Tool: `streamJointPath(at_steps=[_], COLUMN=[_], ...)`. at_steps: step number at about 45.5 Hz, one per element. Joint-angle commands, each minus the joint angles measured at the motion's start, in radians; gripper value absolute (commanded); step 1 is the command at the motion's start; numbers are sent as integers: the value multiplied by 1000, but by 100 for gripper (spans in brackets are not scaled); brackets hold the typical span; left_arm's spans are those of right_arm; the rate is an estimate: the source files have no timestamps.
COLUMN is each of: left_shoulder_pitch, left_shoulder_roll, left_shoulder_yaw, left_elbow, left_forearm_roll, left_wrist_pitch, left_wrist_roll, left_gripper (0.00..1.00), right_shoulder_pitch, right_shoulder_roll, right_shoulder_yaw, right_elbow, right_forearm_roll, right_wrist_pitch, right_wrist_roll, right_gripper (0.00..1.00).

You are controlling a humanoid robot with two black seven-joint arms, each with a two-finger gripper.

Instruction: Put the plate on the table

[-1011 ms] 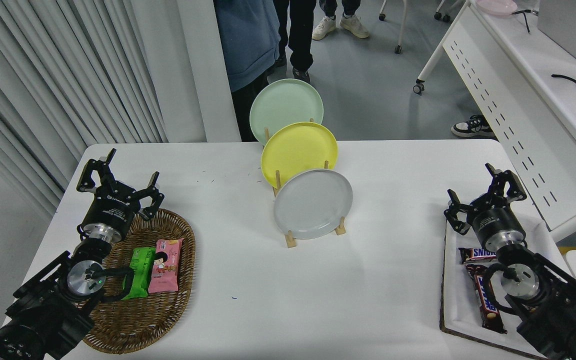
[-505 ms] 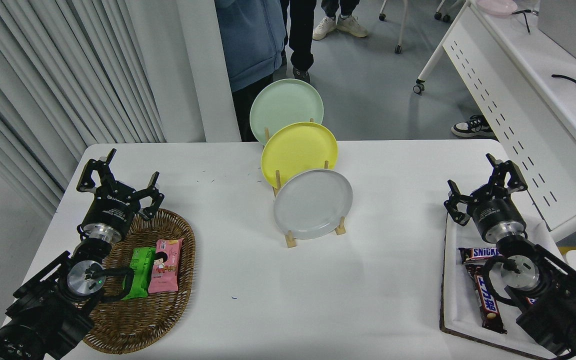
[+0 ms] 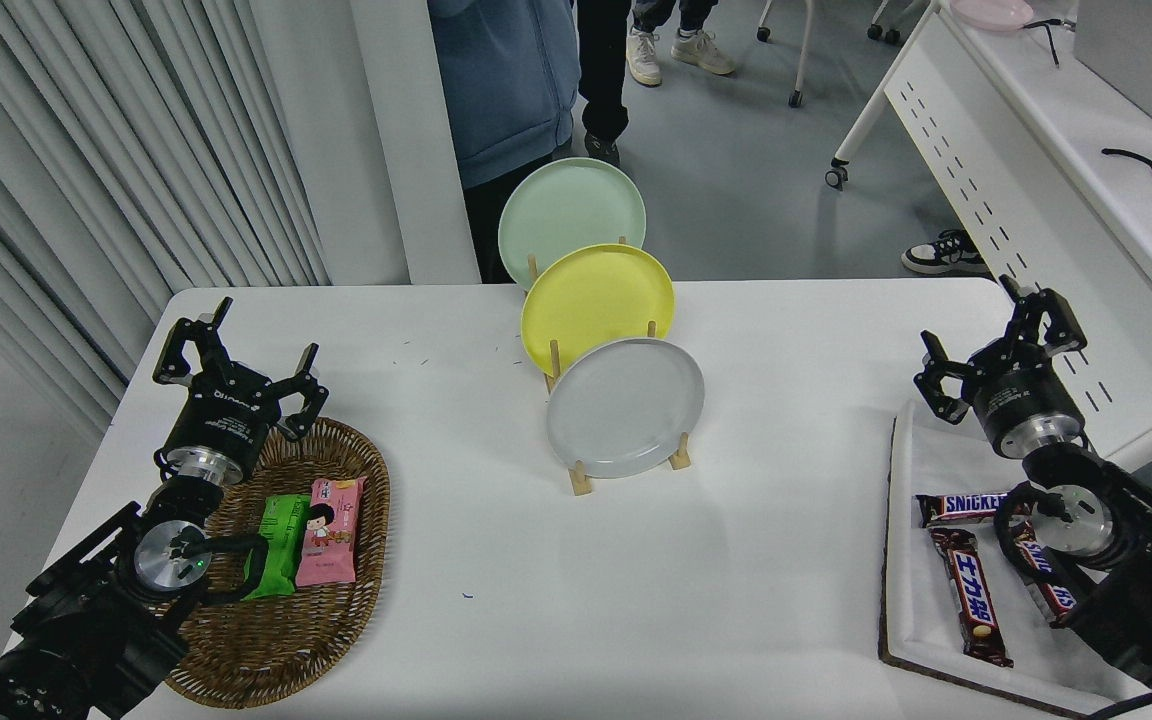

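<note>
The light-grey plate (image 3: 625,407) stands on edge in the front slot of a wooden rack (image 3: 582,482) at the middle of the white table (image 3: 576,580). A yellow plate (image 3: 597,303) and a mint green plate (image 3: 570,212) stand behind it in the same rack. My right gripper (image 3: 998,334) is open and empty, raised near the table's right edge, well to the right of the grey plate. My left gripper (image 3: 236,355) is open and parked at the lower left over a wicker basket.
A wicker basket (image 3: 336,620) with a green packet (image 3: 278,545) and a pink packet (image 3: 330,530) lies at the front left. A white tray (image 3: 911,600) with chocolate bars (image 3: 969,596) sits at the front right. People stand beyond the far edge. A white desk (image 3: 1036,150) stands at right.
My right gripper has risen and moved away toward the far right, uncovering more of the tray. The left arm and the plates have not moved.
</note>
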Motion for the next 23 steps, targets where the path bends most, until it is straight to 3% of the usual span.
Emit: streamJointPath(at_steps=[1,10,17,23], left_shoulder_pitch=[0,0,0,0], left_shoulder_roll=[0,0,0,0], left_shoulder_yaw=[1,-1,1,1], left_elbow=[1,1,1,-1], left_forearm_roll=[0,0,0,0], left_wrist_pitch=[0,0,0,0], left_wrist_roll=[0,0,0,0], left_gripper=[100,100,100,100], right_shoulder_pitch=[63,145,247,356], right_shoulder_roll=[-144,-181,-314,-350], right_shoulder_yaw=[-244,-442,-704,-867], right_elbow=[165,257,412,509], right_forearm_roll=[6,75,114,189], right_wrist_pitch=[-4,-1,2,9], right_wrist_roll=[0,-2,-2,-2], right_gripper=[99,99,99,99])
